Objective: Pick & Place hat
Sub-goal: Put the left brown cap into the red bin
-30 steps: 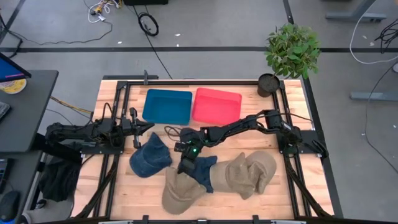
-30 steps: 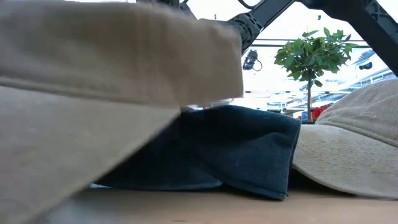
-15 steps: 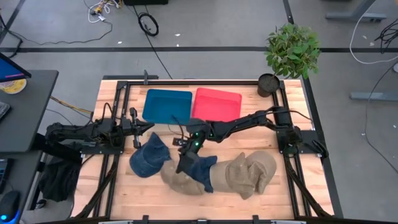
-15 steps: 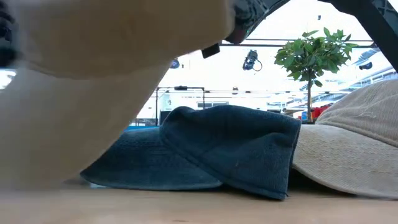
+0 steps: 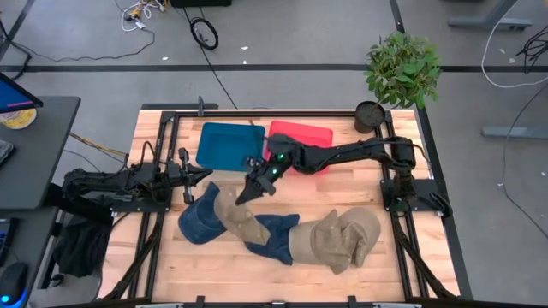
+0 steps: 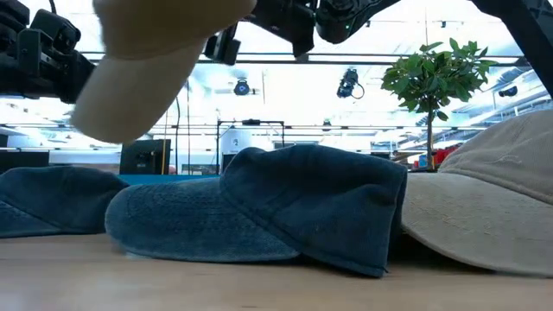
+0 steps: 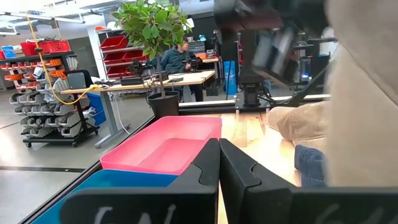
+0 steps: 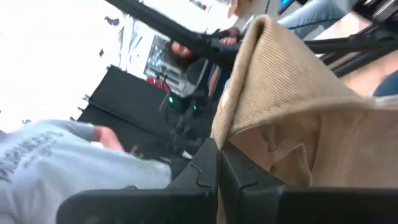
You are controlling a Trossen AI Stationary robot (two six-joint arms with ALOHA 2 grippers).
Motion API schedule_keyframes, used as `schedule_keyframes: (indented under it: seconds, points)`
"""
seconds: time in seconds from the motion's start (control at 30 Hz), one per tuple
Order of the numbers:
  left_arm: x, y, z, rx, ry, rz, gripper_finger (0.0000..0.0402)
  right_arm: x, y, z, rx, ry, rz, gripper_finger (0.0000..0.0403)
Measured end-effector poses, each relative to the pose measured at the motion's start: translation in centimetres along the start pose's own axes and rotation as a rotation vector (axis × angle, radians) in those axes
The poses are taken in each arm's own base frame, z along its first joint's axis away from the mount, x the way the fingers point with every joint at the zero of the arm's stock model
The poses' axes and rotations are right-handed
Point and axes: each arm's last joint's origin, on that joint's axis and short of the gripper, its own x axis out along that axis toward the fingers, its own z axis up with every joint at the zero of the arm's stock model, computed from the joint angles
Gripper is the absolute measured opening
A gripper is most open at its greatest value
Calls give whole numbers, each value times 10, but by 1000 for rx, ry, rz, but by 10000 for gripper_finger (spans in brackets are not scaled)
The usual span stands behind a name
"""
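1. Your tan hat (image 5: 235, 218) hangs off the right gripper (image 5: 254, 185), lifted clear of the table (image 5: 154, 257) in the low view, just in front of the blue bin (image 5: 229, 145).
2. In the right wrist view the fingers (image 8: 205, 163) are pinched together on the tan fabric, so it's clamped on the hat.
3. From above, the hat drapes down over the edge of the left blue cap (image 5: 199, 216) and the middle blue cap (image 5: 278, 235).
4. A second tan cap (image 5: 347, 235) sits on the table to the right, touching the middle blue cap.
5. The red bin (image 5: 300, 144) is right beside the blue bin; the right arm reaches across its front edge.
6. Your left gripper (image 5: 190, 178) is parked at the table's left side, near the left blue cap; fingers (image 7: 205, 168) look closed with nothing in them.
7. A potted plant (image 5: 401, 73) stands at the back right corner.
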Motion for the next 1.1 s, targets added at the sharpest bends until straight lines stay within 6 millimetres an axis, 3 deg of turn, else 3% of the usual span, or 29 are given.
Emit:
schedule_keyframes:
  seconds: [0.27,0.43,0.73,1.1]
  points:
    - [0,0,0,0,0,0,3,-43,36,30,-84,-196,-45,0]
    - [0,0,0,0,0,0,3,-75,48,43,-57,-254,-117,0]
    - [0,0,0,0,0,0,3,-140,71,42,-9,-357,-466,0]
    - [0,0,0,0,0,0,3,-198,55,49,107,-429,-608,0]
